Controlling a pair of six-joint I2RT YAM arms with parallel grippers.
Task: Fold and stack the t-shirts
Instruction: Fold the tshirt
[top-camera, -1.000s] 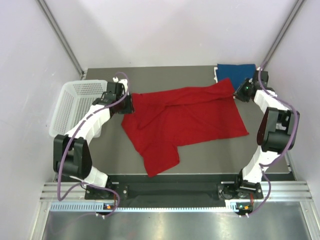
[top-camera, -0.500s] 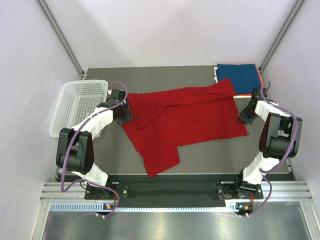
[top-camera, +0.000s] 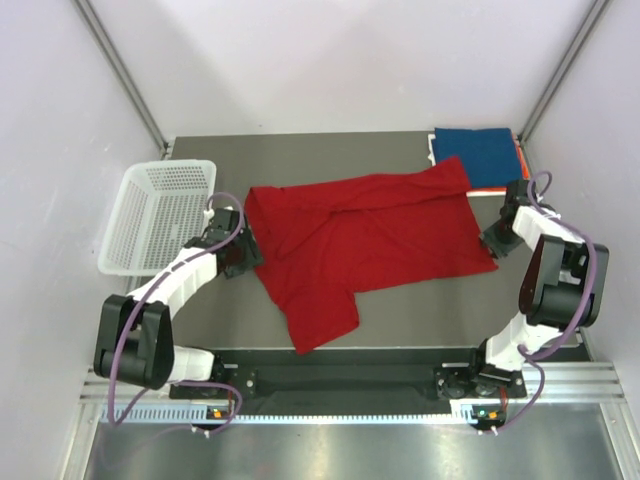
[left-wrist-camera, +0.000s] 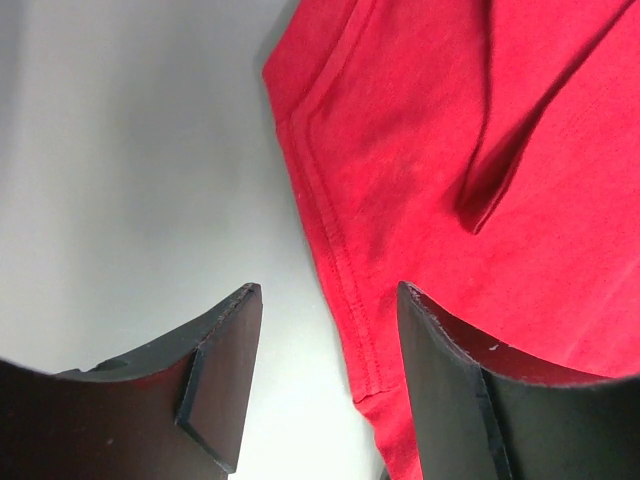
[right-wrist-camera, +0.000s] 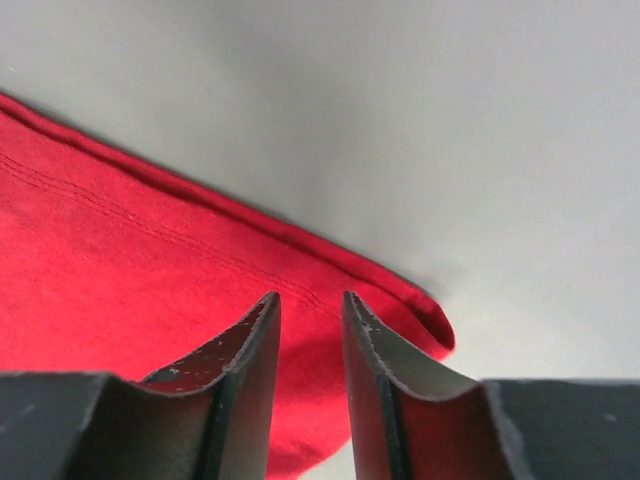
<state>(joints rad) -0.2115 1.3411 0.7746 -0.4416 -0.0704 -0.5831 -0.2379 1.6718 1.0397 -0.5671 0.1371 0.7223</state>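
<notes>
A large red t-shirt (top-camera: 370, 238) lies spread on the grey table, one part folded over along its far side. My left gripper (top-camera: 243, 255) is open at the shirt's left edge; in the left wrist view its fingers (left-wrist-camera: 225, 350) straddle the stitched hem (left-wrist-camera: 345, 270) just above the table. My right gripper (top-camera: 493, 240) is at the shirt's near right corner; its jaws stand narrowly apart, over that corner (right-wrist-camera: 420, 310), with nothing clamped. A folded dark blue shirt (top-camera: 478, 153) lies at the back right on an orange one (top-camera: 521, 160) and a white one (top-camera: 487, 190).
A white mesh basket (top-camera: 160, 215) stands at the table's left edge, just left of my left arm. The folded stack sits behind my right arm. Bare table (top-camera: 420, 300) shows along the near side of the red shirt.
Both grippers moved from the shirt's far corners toward the near side. The left let go of the far left corner, which now lies flat. The right moved down to the near right corner.
</notes>
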